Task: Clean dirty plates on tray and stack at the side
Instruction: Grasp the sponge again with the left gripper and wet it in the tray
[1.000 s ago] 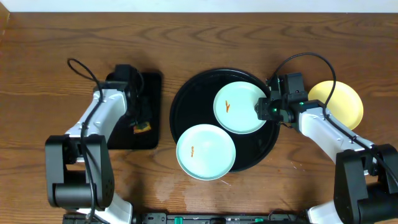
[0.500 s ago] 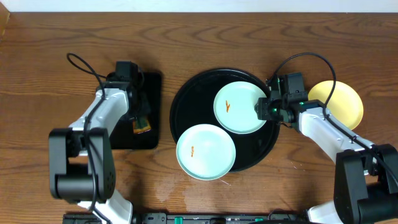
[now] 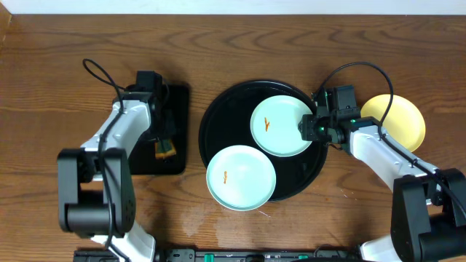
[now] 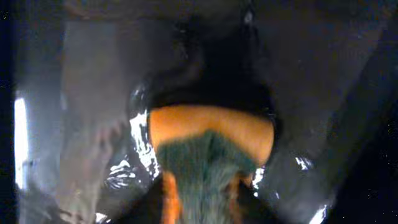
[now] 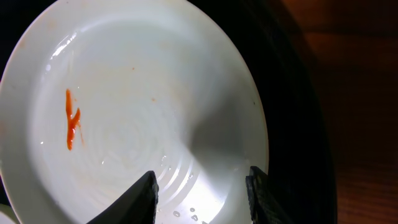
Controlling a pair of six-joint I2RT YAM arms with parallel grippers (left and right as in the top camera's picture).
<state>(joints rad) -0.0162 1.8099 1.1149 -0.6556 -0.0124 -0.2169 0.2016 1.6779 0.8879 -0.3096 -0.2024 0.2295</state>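
Overhead, plates: three in all, two mint-green and one pale yellow.
Overhead, upper mint-green plate (image 3: 282, 126): lies on the round black tray (image 3: 218, 116), toward its right side, and bears one orange smear (image 3: 267, 124).
Overhead, lower mint-green plate (image 3: 241, 177): at the tray's front left, its edge overhanging the rim; it also bears one orange mark.
Overhead, pale yellow plate (image 3: 399, 120): alone on the table (image 3: 233, 44), right of the round tray, partly hidden by the right arm.
Overhead, trays: two; the rectangular black tray (image 3: 177, 102) lies left of the round one, apart from it.
Overhead, right gripper (image 3: 309, 127): at the right edge of the upper mint-green plate.
Overhead, left gripper (image 3: 165, 140): over the rectangular tray, right at the one sponge (image 3: 167, 151).
Overhead, cables (image 3: 98, 76): one black loop by each arm.
Left wrist, sponge: orange with a green face, filling the centre on glossy wet black. The fingers can be made out only dimly, but they are partly open; whether they are moving cannot be told.
Right wrist, fingers (image 5: 146, 193): two dark tips spread wide with nothing gripped, the plate's near rim beneath them; contact cannot be told.
Right wrist, plate: wet droplets near the tips, smear at left, black tray rim and wood at right.
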